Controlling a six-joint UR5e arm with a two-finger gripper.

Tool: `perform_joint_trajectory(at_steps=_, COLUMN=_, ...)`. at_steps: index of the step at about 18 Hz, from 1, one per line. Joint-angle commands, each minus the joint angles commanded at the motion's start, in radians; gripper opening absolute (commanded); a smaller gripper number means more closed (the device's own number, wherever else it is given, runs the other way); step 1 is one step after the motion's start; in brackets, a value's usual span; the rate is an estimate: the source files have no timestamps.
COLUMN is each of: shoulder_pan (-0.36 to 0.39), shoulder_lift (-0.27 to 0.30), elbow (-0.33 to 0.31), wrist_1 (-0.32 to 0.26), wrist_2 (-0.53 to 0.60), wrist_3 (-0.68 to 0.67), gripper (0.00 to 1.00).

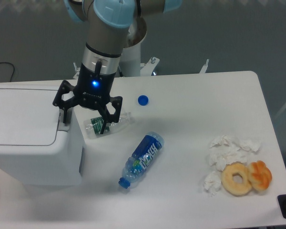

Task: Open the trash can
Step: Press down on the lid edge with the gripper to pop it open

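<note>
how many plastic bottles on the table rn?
2. A blue-label bottle lies on its side mid-table. A clear green-label bottle lies beside the trash can, partly behind the gripper. Loose blue cap nearby. Nothing suggests more hidden.

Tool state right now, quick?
Tool: open, holding nothing, fingers spread at the right edge of the trash can.

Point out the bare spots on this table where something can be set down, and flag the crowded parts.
Free: the stretch between the blue cap, the blue-label bottle and the tissues, and the table's front edge right of that bottle. Crowded: by the trash can, where the gripper hangs over the crushed bottle; also around the donut.
</note>
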Motion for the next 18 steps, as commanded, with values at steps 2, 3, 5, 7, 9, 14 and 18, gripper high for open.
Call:
perform_joint_trajectory(at_steps=2, shoulder_pan=0.0, shoulder_lift=0.0, elbow=0.0, wrist_1=0.0, wrist_2=0.0, wrist_3=0.0, gripper=1.0)
perform_joint_trajectory(at_steps=3, shoulder_pan=0.0, shoulder_lift=0.0, elbow=0.0, wrist_1=0.0, wrist_2=0.0, wrist_3=0.0, gripper=1.0)
perform_joint_trajectory(at_steps=5, shoulder_pan=0.0, shoulder_lift=0.0, elbow=0.0, wrist_1=0.0, wrist_2=0.0, wrist_3=0.0, gripper=1.0)
perform_joint_trajectory(at_steps=7, shoulder_pan=0.0, shoulder_lift=-0.002, elbow=0.0, wrist_1=0.0, wrist_2=0.0, wrist_3=0.002, gripper=1.0)
perform_joint_trajectory(at_steps=9, shoulder_pan=0.0, shoulder_lift=-0.005, elbow=0.0, wrist_1=0.0, wrist_2=0.0, wrist_3=0.002, gripper=1.0)
perform_joint_trajectory(at_steps=14, shoulder_pan=0.0, shoulder_lift=-0.009, elbow=0.0, wrist_1=0.002, wrist_2=0.002, wrist_3=0.003, gripper=1.0)
perform_joint_trajectory(at_steps=18, shoulder_pan=0.003, shoulder_lift=-0.009, elbow=0.0, wrist_1=0.0, wrist_2=0.002, wrist_3=0.003, gripper=1.0)
